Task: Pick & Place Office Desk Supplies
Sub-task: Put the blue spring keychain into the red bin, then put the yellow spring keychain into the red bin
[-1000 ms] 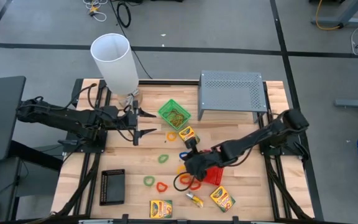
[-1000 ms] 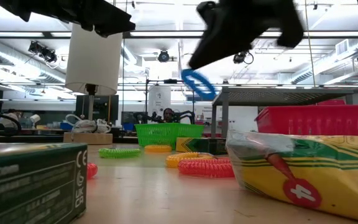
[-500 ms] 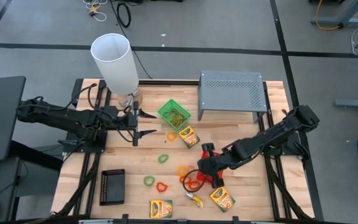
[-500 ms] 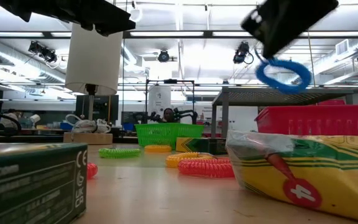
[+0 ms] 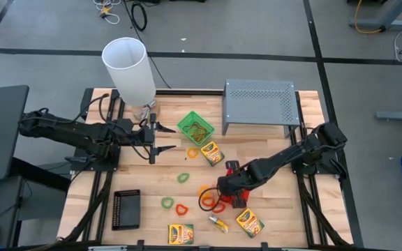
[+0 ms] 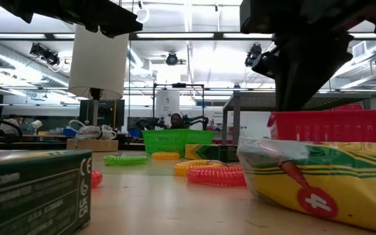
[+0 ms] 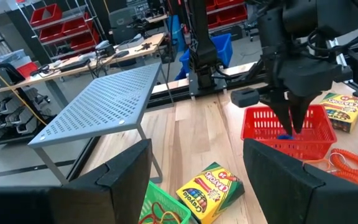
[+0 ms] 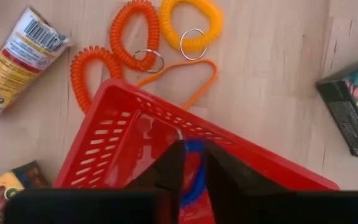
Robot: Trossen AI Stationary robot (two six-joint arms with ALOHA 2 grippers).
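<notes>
Right gripper lowered into the red tray, blue loop band released between its opening fingers, tray flanked by orange coil bands, left gripper parked open near the white cylinder.

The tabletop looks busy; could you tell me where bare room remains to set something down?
Free: bare wood between the black tray and green tray, and under the grey riser's right side. Crowded: around the red tray, among coil bands and crayon boxes.
</notes>
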